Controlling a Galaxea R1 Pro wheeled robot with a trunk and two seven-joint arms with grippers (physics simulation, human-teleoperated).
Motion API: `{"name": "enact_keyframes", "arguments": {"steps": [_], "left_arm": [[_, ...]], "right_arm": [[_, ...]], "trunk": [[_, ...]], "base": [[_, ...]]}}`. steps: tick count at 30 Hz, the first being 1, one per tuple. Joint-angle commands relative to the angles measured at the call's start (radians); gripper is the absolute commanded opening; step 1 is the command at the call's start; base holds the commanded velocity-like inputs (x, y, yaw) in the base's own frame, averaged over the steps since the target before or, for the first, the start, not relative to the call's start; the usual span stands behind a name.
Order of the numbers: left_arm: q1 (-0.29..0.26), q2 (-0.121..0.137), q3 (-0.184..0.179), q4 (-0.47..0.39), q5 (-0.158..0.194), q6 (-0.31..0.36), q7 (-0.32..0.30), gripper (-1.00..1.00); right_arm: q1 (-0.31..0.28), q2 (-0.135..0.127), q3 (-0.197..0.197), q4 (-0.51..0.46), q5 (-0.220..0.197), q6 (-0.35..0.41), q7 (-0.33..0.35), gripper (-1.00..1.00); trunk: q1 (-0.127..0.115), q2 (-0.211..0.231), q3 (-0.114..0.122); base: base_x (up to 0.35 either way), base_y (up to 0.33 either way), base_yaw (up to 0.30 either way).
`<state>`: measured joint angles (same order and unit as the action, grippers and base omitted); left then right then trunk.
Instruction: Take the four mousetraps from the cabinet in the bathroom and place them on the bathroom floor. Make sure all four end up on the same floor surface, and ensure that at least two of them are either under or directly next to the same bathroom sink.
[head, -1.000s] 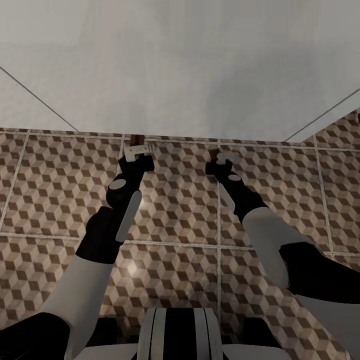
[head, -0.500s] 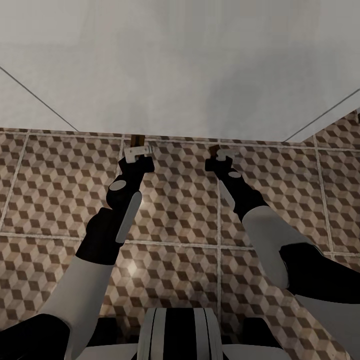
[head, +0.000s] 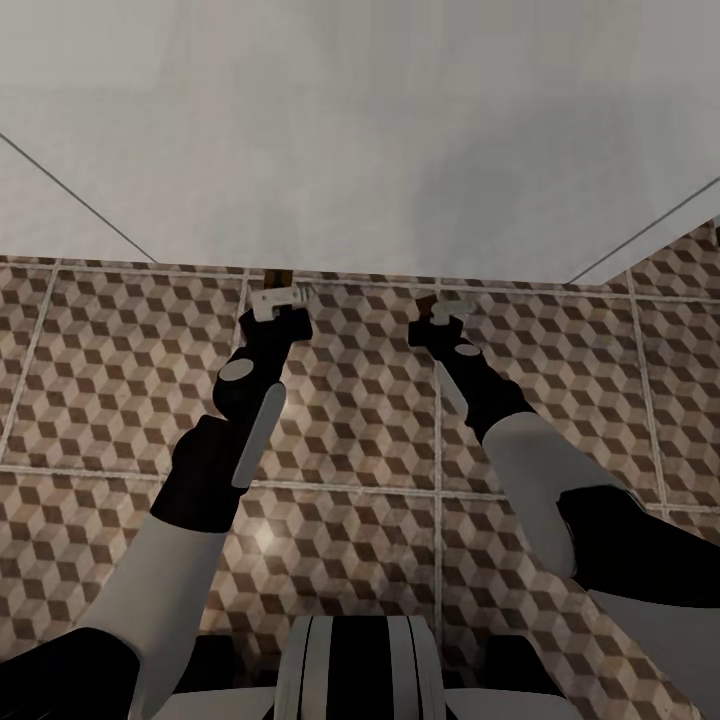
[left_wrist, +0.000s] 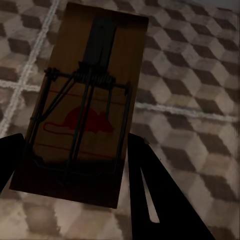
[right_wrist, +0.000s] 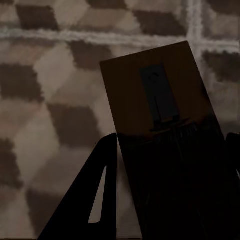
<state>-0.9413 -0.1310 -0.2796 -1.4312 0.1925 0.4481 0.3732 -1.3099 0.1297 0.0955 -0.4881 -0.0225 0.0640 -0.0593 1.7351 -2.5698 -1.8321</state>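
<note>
left arm: black and white arm reaching forward and down over the floor in the head view, ending in the left gripper (head: 279, 297)
left gripper: 2 dark fingers (left_wrist: 165, 200) clamped on the long edges of a small flat tan wooden mousetrap with dark wire parts and a red mouse mark (left_wrist: 85, 100); the board sticks out past the fingertips, held above the tiles
left mousetrap in head view: thin brown edge (head: 278, 277) showing just beyond the left gripper, at the line where the white surface starts
floor: large square tiles with brown and beige cube pattern and light grout lines (head: 360, 400), under both arms
white surface: plain pale grey-white slab or wall (head: 360, 140) across the upper half of the head view, meeting the tiles just ahead of both grippers; cannot tell what it is
right arm: black and white arm reaching forward beside the left one, well apart from it, ending in the right gripper (head: 443, 310)
right gripper: dark fingers (right_wrist: 90, 200) closed on the sides of a second flat tan wooden mousetrap with a dark metal plate (right_wrist: 160, 105), in shadow, held over the tiles near a grout crossing
right mousetrap in head view: small brown bit (head: 427, 300) at the gripper tip
</note>
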Motion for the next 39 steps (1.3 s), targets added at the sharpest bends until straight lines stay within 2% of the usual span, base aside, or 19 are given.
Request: {"name": "enact_keyframes", "arguments": {"steps": [1,6,14,15,33,39], "left_arm": [[-0.001,0.0,-0.003,-0.007,0.007,0.005,0.01,-1.0],[-0.001,-0.001,-0.005,-0.02,0.007,0.006,0.01,-1.0],[-0.001,-0.001,-0.027,-0.021,0.007,0.006,0.01,-1.0],[-0.001,0.0,-0.027,-0.021,0.007,0.006,0.01,-1.0],[0.007,0.0,-0.028,-0.018,0.007,0.006,0.01,-1.0],[0.009,-0.001,-0.027,0.046,0.007,0.005,0.01,-1.0]], "right_arm": [[0.0,0.0,0.006,0.0,-0.005,0.007,-0.004,-1.0],[0.0,0.002,0.007,0.006,-0.005,0.007,-0.004,-1.0],[0.0,0.002,0.007,0.006,-0.005,0.004,-0.003,-1.0],[0.0,0.002,0.007,0.006,-0.005,0.004,-0.003,1.0],[0.0,0.001,0.008,0.002,-0.007,0.0,0.0,1.0],[0.0,-0.001,0.01,-0.014,-0.007,-0.007,0.002,1.0]], "trunk": [[0.0,0.0,0.0],[0.0,0.0,0.0],[0.0,0.0,0.0],[0.0,0.0,0.0],[0.0,0.0,0.0],[0.0,0.0,0.0]], "base": [[0.0,0.0,0.0],[0.0,0.0,0.0],[0.0,0.0,0.0],[0.0,0.0,0.0],[0.0,0.0,0.0],[0.0,0.0,0.0]]}}
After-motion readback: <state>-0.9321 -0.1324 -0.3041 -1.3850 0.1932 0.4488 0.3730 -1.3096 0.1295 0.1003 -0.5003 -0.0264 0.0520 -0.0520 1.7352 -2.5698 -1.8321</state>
